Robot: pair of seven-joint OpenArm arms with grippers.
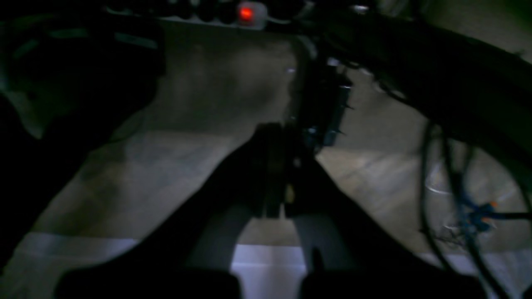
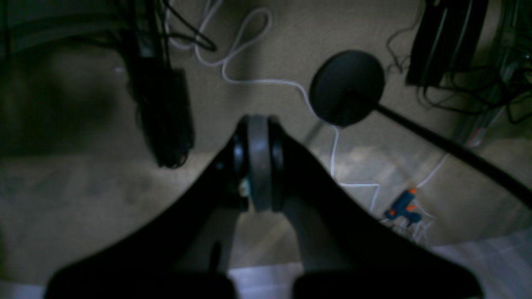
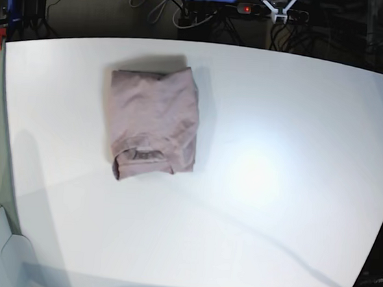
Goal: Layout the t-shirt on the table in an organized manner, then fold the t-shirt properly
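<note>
One shirt: the pink t-shirt (image 3: 153, 121) lay folded into a neat block with its collar end toward the near side.
Where it was: it sat on the left part of the table (image 3: 273, 187) in the base view, nearer the far edge, flat on the top.
Table: it was big and white, with a bright patch of light to the right of the shirt.
Left gripper (image 1: 277, 174): its jaws were pressed together and held nothing; it hung over the dim floor, away from the shirt.
Right gripper (image 2: 258, 164): it was closed tight too, with nothing in it, above the floor.
Floor: a white cable (image 2: 266, 81), a round black base (image 2: 347, 87) and a small blue tool (image 2: 402, 207) lay there.
Red light (image 1: 246, 14): it glowed on a power strip.
</note>
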